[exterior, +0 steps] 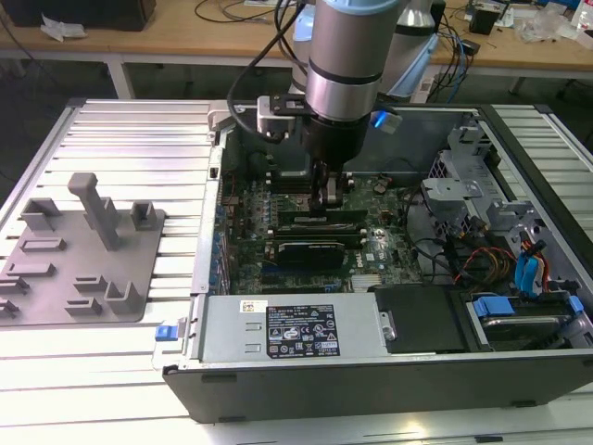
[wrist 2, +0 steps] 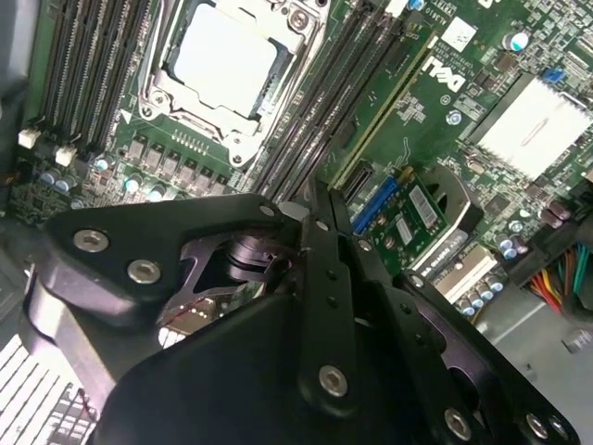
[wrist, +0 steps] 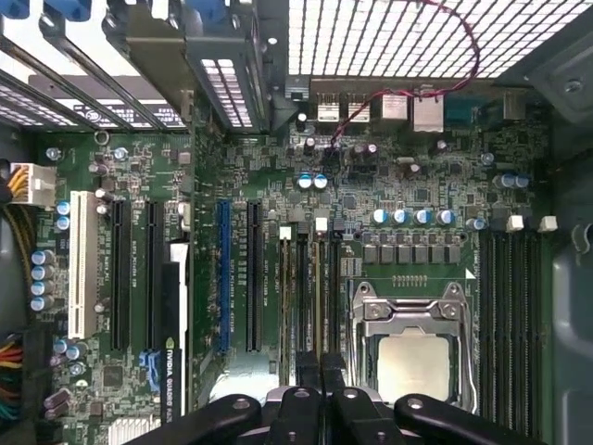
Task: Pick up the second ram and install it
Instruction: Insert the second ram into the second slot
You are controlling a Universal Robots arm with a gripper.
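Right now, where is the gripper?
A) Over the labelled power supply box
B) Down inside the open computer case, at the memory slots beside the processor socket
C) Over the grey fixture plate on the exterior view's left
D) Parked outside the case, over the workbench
B: in the exterior view the gripper reaches down inside the computer case, and the first wrist view puts it at the memory slots beside the processor socket.

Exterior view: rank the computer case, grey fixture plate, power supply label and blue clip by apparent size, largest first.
1. computer case
2. grey fixture plate
3. power supply label
4. blue clip
No two look alike in size; every gap is plain.
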